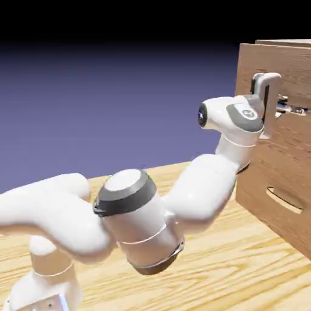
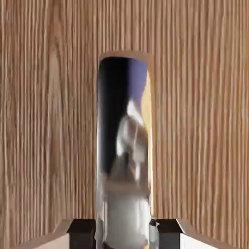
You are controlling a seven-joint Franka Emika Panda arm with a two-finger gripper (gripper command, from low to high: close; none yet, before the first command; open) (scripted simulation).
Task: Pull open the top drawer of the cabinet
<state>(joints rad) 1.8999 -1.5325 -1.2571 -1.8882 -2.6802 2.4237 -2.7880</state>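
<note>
The cabinet point(image 1: 255, 182) is a brown wood-grain box at the exterior view's right. Its top drawer point(image 1: 297, 70) is the upper front. My gripper point(image 1: 287, 110) reaches level into that drawer's handle, with the white hand just left of it. In the hand view the drawer's wood point(image 2: 48, 121) fills the picture. The handle point(image 2: 124, 146) runs up the middle as a shiny, mirror-like bar. My gripper point(image 2: 124, 233) has one dark finger pad point(image 2: 81, 231) against one side of the bar and the other pad point(image 2: 169, 231) against the opposite side.
The lower drawer front shows a pale curved slot point(image 1: 284, 200) below my hand. The arm's elbow point(image 1: 136, 218) hangs low over the yellowish wood tabletop point(image 1: 243, 267), left of the cabinet.
</note>
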